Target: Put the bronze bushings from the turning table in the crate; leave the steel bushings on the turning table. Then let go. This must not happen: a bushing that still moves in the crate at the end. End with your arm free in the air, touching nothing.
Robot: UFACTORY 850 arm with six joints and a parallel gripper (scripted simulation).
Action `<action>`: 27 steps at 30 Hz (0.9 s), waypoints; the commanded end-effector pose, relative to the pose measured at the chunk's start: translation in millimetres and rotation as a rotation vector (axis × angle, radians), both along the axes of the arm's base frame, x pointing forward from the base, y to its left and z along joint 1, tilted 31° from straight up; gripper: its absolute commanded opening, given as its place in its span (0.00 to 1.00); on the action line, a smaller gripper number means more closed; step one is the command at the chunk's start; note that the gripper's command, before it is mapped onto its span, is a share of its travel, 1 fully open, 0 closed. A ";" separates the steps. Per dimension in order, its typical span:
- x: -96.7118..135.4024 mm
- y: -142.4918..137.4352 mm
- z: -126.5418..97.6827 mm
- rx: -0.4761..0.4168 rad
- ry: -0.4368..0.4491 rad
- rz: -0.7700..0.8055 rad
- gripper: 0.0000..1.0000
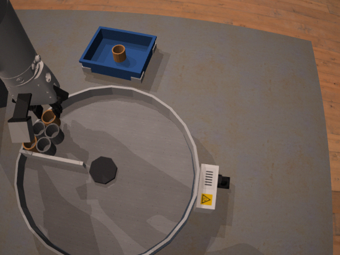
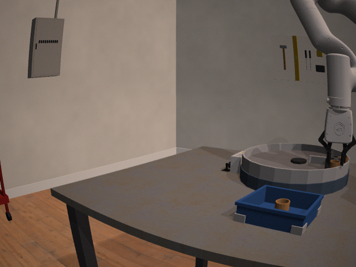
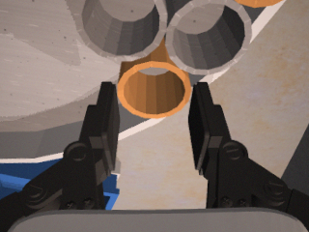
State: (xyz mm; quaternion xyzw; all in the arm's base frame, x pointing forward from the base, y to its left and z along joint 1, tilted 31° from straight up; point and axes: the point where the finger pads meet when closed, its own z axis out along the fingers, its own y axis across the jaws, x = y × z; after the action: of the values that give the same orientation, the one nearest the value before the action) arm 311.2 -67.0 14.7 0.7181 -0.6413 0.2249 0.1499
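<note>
While one bronze bushing lies in the crate, two remain.
The half-open gripper is placed around a second bronze bushing, nothing gripped.

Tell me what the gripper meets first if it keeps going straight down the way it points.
The gripper points down with its fingers open on either side of a bronze bushing. Straight on, the fingers would probably reach the turning table floor, the bushing between them; depth is hard to judge.

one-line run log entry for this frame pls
phase: pre-grasp | hand: open, straddling bronze bushing on turning table | crate: one bronze bushing inside
</note>
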 end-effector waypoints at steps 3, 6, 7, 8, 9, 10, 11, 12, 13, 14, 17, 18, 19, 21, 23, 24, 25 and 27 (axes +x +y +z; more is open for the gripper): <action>0.6 -0.2 -0.5 0.000 -0.001 0.000 0.47; 0.6 -0.2 -0.5 0.000 -0.001 0.000 0.47; 0.6 -0.2 -0.5 0.000 -0.001 0.000 0.47; 0.6 -0.2 -0.5 0.000 -0.001 0.000 0.47; 0.6 -0.2 -0.5 0.000 -0.001 0.000 0.47; 0.6 -0.2 -0.5 0.000 -0.001 0.000 0.47; 0.6 -0.2 -0.5 0.000 -0.001 0.000 0.47; 0.6 -0.2 -0.5 0.000 -0.001 0.000 0.00; 0.6 -0.2 -0.5 0.000 -0.001 0.000 0.00; 0.6 -0.2 -0.5 0.000 -0.001 0.000 0.00; 0.6 -0.2 -0.5 0.000 -0.001 0.000 0.00; 0.6 -0.2 -0.5 0.000 -0.001 0.000 0.00; 0.6 -0.2 -0.5 0.000 -0.001 0.000 0.00; 0.6 -0.2 -0.5 0.000 -0.001 0.000 0.00; 0.6 -0.2 -0.5 0.000 -0.001 0.000 0.00; 0.6 -0.2 -0.5 0.000 -0.001 0.000 0.00; 0.6 -0.2 -0.5 0.000 -0.001 0.000 0.00; 0.6 -0.2 -0.5 0.000 -0.001 0.000 0.00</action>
State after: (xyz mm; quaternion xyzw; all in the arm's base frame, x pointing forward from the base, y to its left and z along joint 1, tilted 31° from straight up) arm 311.5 -67.4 14.1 0.7180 -0.6414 0.2252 0.1496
